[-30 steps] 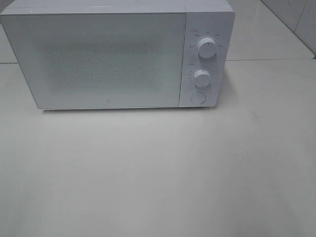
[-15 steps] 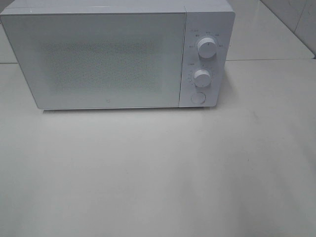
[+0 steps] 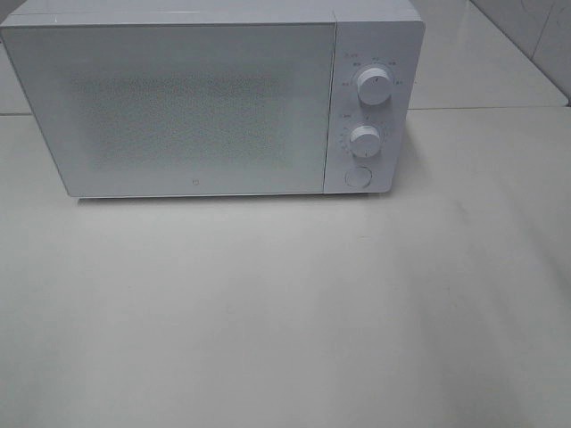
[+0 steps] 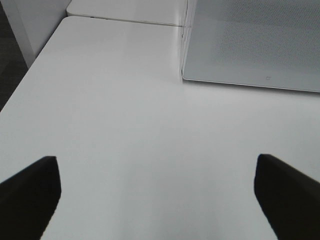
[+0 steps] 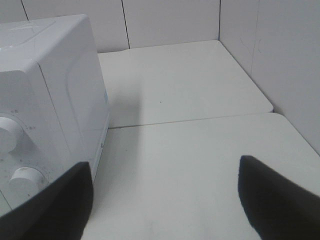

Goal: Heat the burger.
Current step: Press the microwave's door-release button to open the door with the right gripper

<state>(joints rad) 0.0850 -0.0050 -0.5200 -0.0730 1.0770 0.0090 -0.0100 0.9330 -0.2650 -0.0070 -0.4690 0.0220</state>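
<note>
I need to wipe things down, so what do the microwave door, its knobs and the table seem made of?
Microwave door: probably glass or glossy plastic, a dotted screen shows through. Upper knob and lower knob: white, matte, likely plastic. Table: smooth off-white top, faint sheen; perhaps laminate.

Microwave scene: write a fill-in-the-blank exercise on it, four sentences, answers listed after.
1. The door of the microwave is ____.
2. Above the round button, the panel carries ____ knobs.
3. The left pincer and the right pincer both stand ____, holding nothing.
4. The burger shows in ____ of the three views.

Missing words: closed; two; open; none.
</note>
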